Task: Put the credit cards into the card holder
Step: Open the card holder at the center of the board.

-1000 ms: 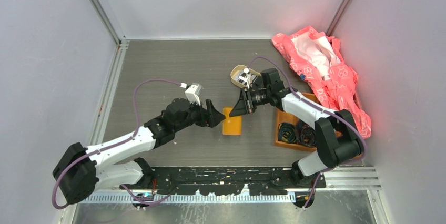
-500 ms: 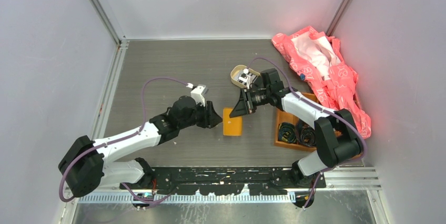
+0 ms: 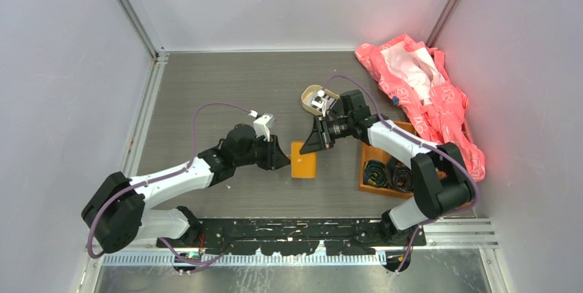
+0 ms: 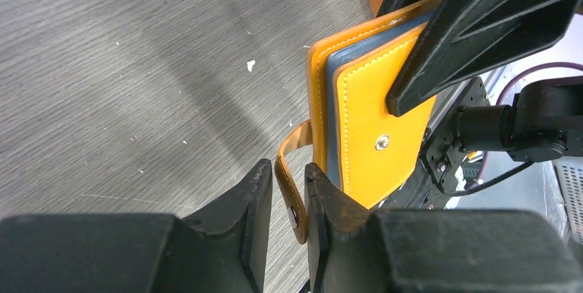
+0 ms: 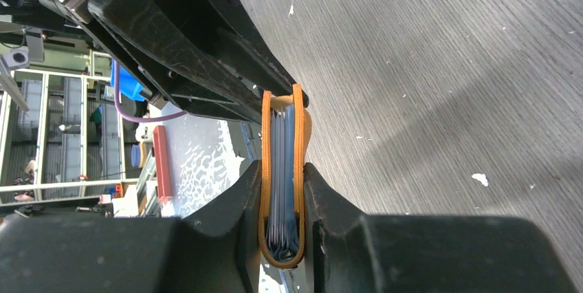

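Left wrist view: over the grey table (image 4: pixel 103 66) the card holder (image 4: pixel 375 121) stands on edge, clamped in my right gripper (image 5: pixel 282 176), while my left gripper (image 4: pixel 287 183) brackets its loose strap (image 4: pixel 292 200), pinched or not I cannot tell, so I judge a gentle, square pull away from the snap stud (image 4: pixel 382 143) best.
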### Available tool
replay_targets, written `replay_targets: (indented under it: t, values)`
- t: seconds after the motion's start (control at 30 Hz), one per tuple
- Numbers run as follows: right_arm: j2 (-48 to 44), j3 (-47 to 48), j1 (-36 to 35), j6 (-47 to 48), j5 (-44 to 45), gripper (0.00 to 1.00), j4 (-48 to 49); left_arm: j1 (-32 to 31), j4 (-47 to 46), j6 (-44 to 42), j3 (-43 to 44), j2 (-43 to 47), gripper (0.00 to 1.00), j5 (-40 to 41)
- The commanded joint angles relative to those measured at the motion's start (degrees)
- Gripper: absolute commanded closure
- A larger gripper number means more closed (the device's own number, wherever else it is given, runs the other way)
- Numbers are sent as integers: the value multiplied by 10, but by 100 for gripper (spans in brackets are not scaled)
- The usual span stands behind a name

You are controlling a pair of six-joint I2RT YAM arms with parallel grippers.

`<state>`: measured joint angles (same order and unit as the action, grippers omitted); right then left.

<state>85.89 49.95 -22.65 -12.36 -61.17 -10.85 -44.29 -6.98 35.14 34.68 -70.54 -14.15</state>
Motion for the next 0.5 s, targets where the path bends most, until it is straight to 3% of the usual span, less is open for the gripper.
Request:
replay_targets:
  t: [0.0, 0.1, 0.2, 0.3, 0.33, 0.47]
  values:
    - [-7, 27, -3, 4, -23, 98, 10, 8, -14, -18, 26, -11, 74, -33]
    - [-7, 27, -3, 5, -24, 98, 10, 9, -3, -21, 32, -19, 80, -30]
    - [-6, 27, -3, 6, -24, 98, 9, 13, -4, -20, 32, -16, 99, -28]
    - [-4, 30, -3, 13, -15, 98, 0, 13, -26, -14, 20, 5, 100, -39]
    - [-2, 33, -3, 21, 11, 93, -14, 13, -28, -8, 18, 16, 100, -45]
    - [22, 51, -3, 55, 139, 47, -70, 14, -12, 12, 15, 47, 100, -54]
